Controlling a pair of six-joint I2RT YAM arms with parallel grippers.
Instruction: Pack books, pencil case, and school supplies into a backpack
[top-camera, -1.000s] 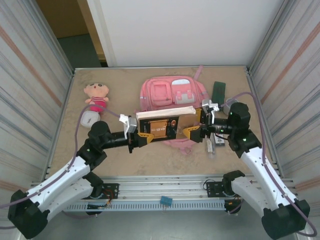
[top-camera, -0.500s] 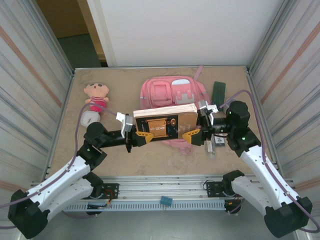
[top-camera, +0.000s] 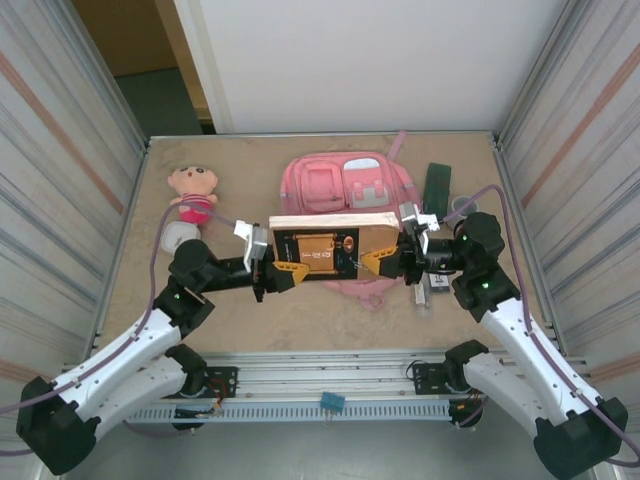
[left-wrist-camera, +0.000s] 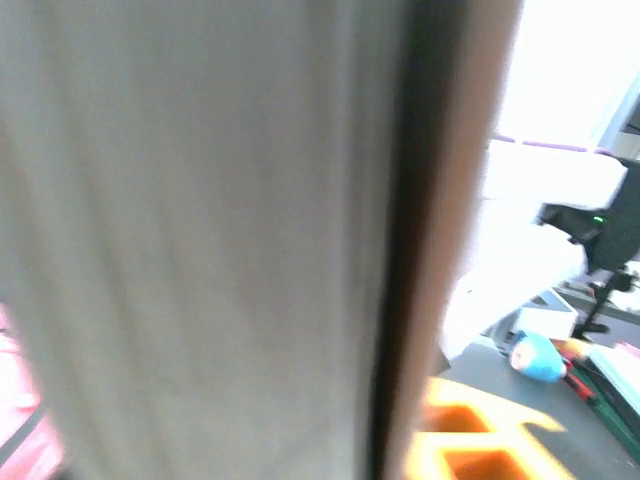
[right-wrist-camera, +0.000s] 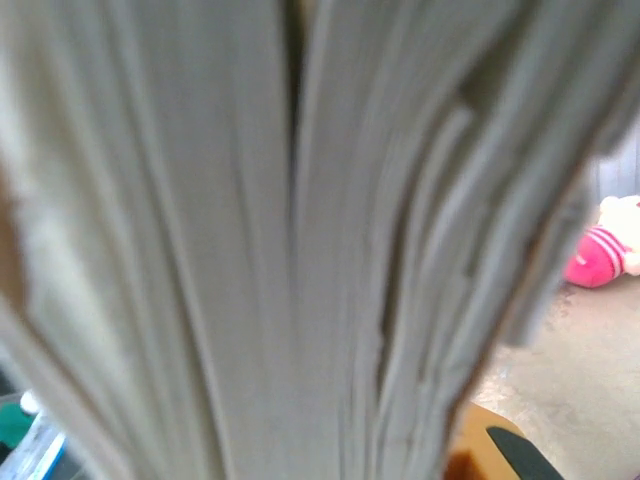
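Between the two grippers, a thick brown-covered book (top-camera: 322, 245) with a darker centre panel is held raised. The left gripper (top-camera: 283, 272) is clamped on one short edge and the right gripper (top-camera: 383, 262) on the other, probably to keep it steady. Just beyond both lies the large pink fabric backpack (top-camera: 345, 180), its destination.

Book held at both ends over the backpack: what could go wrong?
The book hangs between the left gripper and the right gripper; uneven arm motion could twist or drop it.
The right wrist view shows its pages fanned apart, so that grip may hold only some leaves.
Whether the backpack is open cannot be told; lowering blind may snag.
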